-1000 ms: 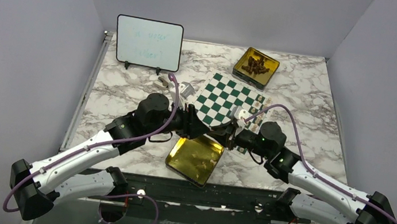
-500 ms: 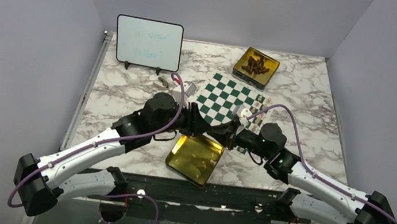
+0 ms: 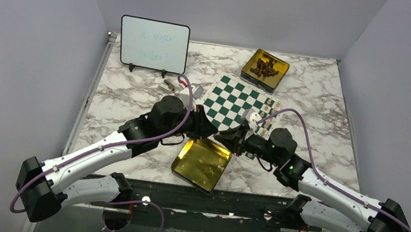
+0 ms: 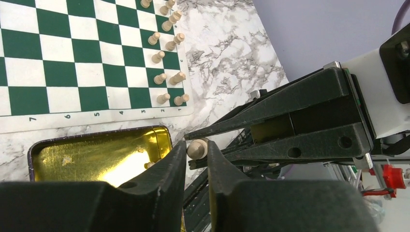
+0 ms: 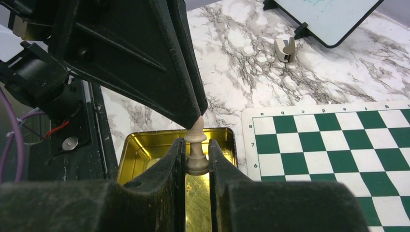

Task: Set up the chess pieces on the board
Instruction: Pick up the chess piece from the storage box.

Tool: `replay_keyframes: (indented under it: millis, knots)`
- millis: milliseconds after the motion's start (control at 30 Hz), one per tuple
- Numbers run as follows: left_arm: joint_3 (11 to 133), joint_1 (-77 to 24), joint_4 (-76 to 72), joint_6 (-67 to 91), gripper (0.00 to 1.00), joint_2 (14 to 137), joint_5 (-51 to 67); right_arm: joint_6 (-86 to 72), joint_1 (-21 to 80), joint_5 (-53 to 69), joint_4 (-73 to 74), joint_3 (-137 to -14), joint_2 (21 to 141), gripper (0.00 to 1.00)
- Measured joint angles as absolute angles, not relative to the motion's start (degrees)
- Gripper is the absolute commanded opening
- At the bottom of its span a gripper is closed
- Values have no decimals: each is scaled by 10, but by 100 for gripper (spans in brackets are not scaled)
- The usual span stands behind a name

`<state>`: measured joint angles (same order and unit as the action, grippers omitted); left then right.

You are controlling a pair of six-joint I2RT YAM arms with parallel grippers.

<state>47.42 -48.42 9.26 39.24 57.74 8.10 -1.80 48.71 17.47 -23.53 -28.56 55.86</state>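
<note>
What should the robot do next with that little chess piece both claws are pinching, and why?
Probably the right gripper should open. It grips the chess piece at its base above the gold tin, while the left gripper pinches its top, so it looks like a hand-over.

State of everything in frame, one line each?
left claw: shut on held piece's top
right claw: shut on held piece's base
held piece: airborne, gripped at both ends
near tin: open, nearly empty
far tin: open, dark pieces inside
board: flat, pale pieces along right edge
whiteboard: upright
</note>
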Motion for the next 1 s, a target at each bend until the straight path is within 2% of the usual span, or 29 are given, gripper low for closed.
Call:
replay_keyframes:
  millis: [100,300,533,700,833,1000]
  knots:
    - [474,-484,91,394,10,580,81,-20,487,174,-236,-282,555,2]
    - [473,-484,88,396,5,581,86,-22,487,171,-235,-280,554,8]
    - [470,-480,76,396,3,590,99,-31,487,156,-233,-275,552,31]
    - [469,-480,65,395,3,595,110,-76,489,115,-203,-280,551,39]
    - [469,-480,65,385,3,595,110,-101,489,89,-154,-300,551,52]
    - [470,-481,71,366,3,595,104,-119,489,82,-119,-310,550,59]
